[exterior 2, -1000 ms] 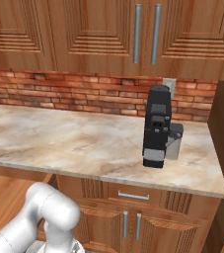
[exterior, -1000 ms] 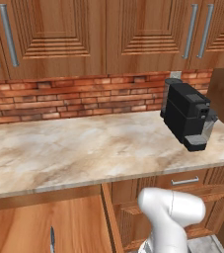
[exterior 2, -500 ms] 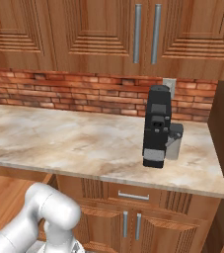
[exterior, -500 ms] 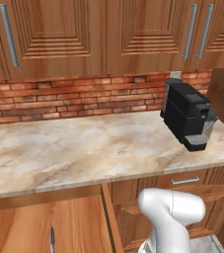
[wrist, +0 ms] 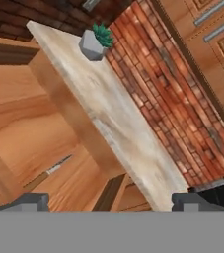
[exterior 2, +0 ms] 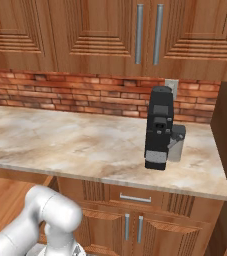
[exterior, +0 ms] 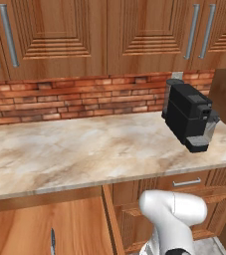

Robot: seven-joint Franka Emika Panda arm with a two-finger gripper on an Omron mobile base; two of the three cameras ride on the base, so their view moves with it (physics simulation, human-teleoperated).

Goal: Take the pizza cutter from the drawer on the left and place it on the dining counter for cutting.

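Though empty, pincer (wrist: 108, 201) wide apart.

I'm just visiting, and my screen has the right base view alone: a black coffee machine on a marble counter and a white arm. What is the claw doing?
Observer: In the hand view the claw is open, tips wide apart, holding nothing.
Operator: What is it aimed at?
Observer: An open wooden drawer just under the counter.
Operator: Is anything in there?
Observer: A slim tool with a wooden handle and silvery end, probably the pizza cutter, lies on the drawer floor, clear of the claw.
Operator: Anything else on the counter?
Observer: A small potted plant at its far end.
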